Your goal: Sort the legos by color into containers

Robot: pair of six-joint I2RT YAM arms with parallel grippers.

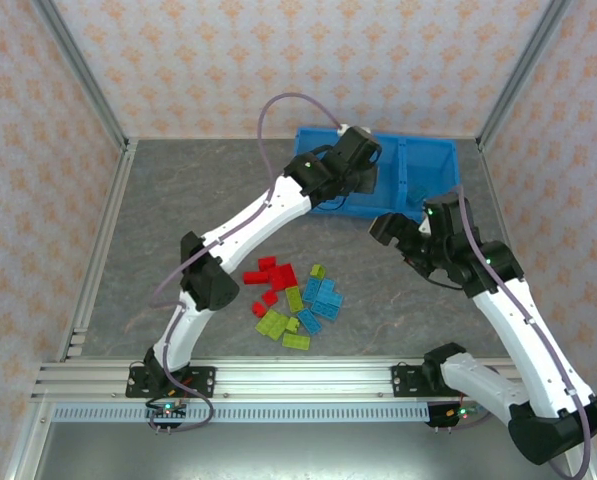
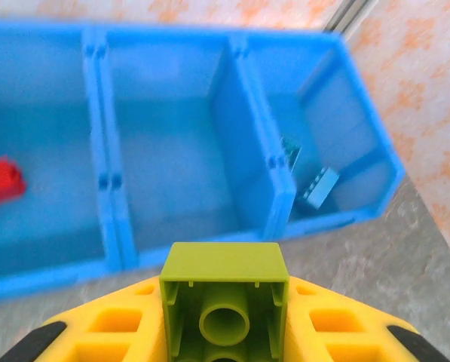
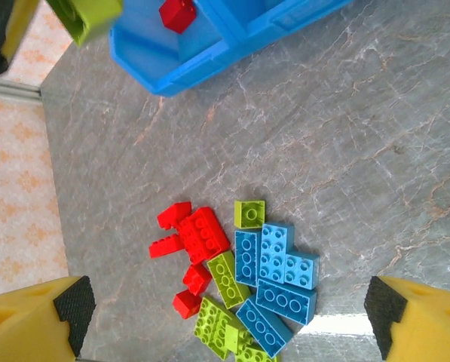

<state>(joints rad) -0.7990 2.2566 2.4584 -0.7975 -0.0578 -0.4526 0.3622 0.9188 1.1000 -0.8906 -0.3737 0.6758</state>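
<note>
Lime green studded plastic brick, hollow underside toward the left wrist lens, is pinched between the yellow fingers of the left gripper, whose jaws are closed narrowly on it. It hangs just short of the near wall of the bright blue translucent plastic rectangular bin, roughly in line with the middle of its 3 compartments. That looks like the intended slot. 1 red brick lies in the left compartment, and 2 pale bricks, light blue as far as I can tell, lean in the right one.

The right gripper hovers with its jaws spread wide and nothing between them. It sits to the right of the loose pile of red, lime green and light blue bricks, probably lined up for the next pick.

Pile and bin rest well apart on a grey marbled table. Peach patterned walls and an aluminium frame close in the cell.
</note>
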